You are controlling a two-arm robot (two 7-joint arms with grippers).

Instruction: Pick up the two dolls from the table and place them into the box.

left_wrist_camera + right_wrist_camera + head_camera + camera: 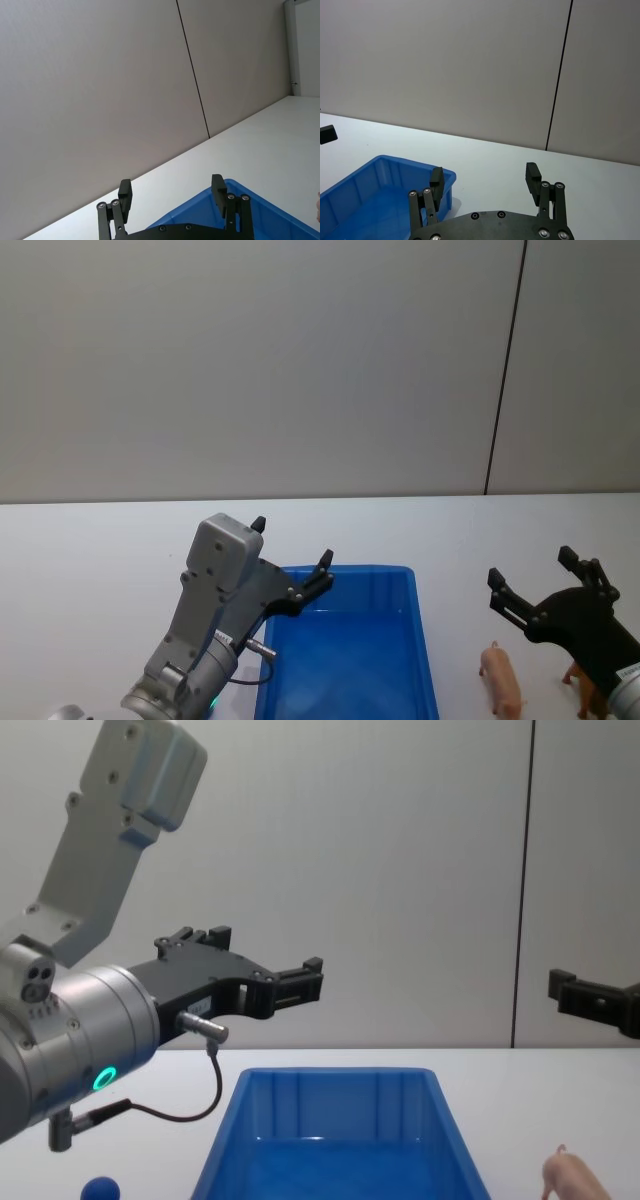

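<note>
One grey wall (250, 360) with a single dark upright seam stands behind one plain white table (100, 550).

One box (360, 570) sits on the table in front of the robot. It is bright blue, rectangular and open-topped, with glossy sloping walls and a rolled rim.

There are two arms, each ending in a black pincer. The left pincer (292, 541) is held up in the air by the box's far left corner, well above the rim as the chest view shows. Its fingers are spread apart with nothing between them. The right pincer (530, 565) hangs to the right of the box, above the spot where the toys stand. It too is spread wide and holds nothing.

There are two dolls, both on the table outside the box, to its right. The pale pink doll (502, 677) is piglet-like, standing on four short legs just beside the box's right wall, near its front corner. The reddish-brown doll (586, 695) stands farther right, apart from the pink one. It is largely hidden under the right pincer's body, with only thin legs and part of the trunk visible.

One small dark-blue ball (100, 1188) lies on the table left of the box, low in the chest view.
</note>
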